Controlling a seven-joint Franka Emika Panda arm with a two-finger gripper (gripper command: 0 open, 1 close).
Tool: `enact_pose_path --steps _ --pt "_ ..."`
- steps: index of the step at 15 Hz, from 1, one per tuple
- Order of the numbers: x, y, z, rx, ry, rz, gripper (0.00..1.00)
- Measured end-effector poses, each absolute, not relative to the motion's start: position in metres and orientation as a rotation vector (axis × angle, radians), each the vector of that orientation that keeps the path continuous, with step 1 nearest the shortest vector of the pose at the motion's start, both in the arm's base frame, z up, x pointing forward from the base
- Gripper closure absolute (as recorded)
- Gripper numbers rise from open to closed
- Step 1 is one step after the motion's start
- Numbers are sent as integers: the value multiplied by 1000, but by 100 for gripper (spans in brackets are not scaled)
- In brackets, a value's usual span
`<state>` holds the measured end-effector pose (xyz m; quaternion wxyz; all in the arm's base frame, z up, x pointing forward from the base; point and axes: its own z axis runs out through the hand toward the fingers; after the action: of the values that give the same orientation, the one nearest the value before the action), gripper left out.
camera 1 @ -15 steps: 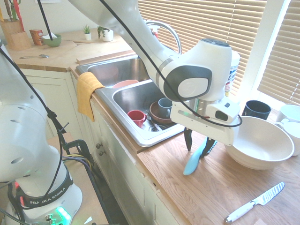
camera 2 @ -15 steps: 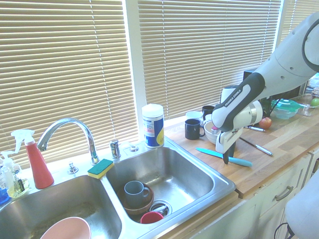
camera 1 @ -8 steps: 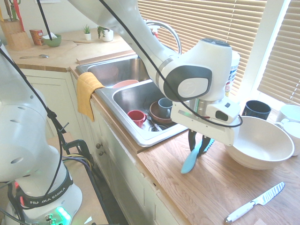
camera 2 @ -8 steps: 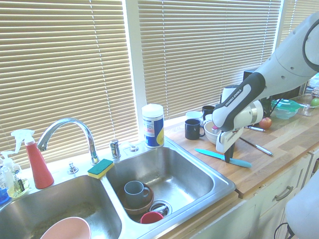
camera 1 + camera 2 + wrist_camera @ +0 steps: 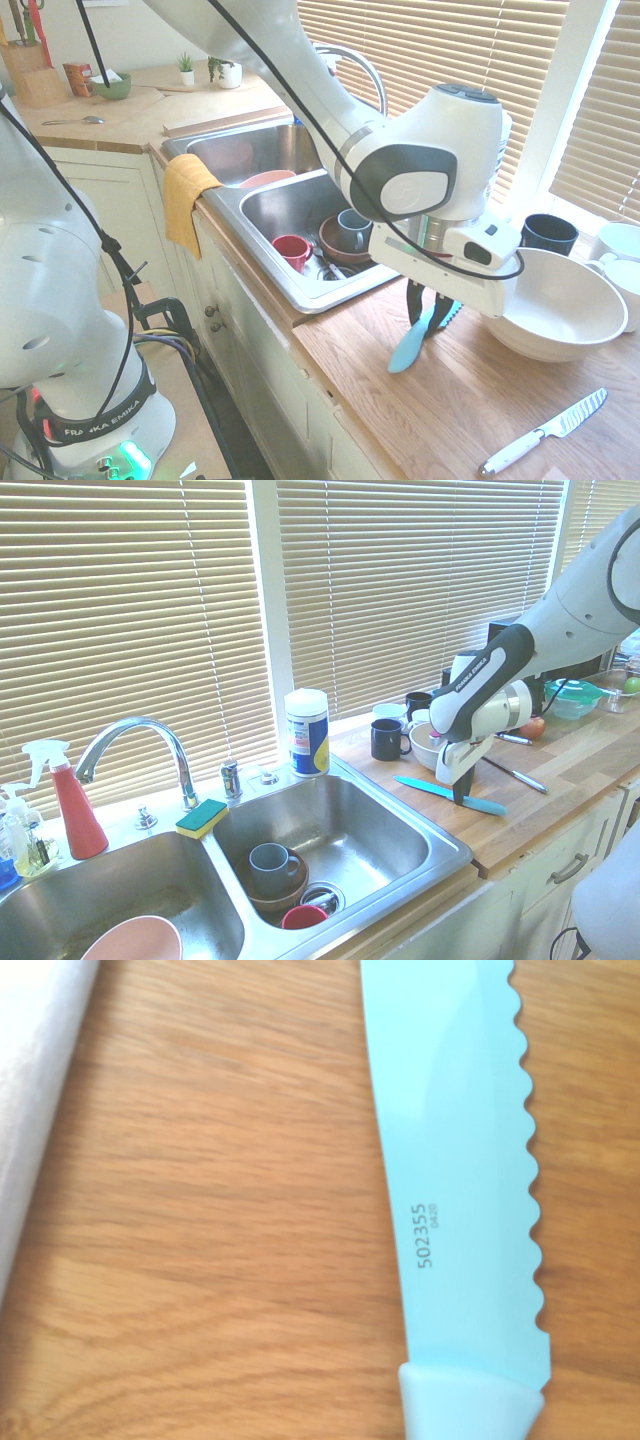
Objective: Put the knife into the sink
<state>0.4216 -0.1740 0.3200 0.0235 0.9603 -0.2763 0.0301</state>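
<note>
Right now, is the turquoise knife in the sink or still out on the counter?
Out. The knife lies on the wooden counter beside the sink, with the tool around its middle.

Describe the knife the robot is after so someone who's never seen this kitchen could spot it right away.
Find the steel double sink; beside it runs a wooden counter with a big white bowl. Between sink and bowl lies the knife, under the gripper. It is turquoise, blade and handle, with a wavy edge, unlike the white-handled steel knife nearer the counter's front.

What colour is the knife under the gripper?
The knife is turquoise; the wrist view shows this best.
</note>
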Motion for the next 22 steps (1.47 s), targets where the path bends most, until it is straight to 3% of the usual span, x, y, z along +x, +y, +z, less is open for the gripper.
enact_pose_path --steps 14,22 --pt "426 -117 456 2984 -878 272 100" --pt "459 11 423 2813 -1320 316 100"
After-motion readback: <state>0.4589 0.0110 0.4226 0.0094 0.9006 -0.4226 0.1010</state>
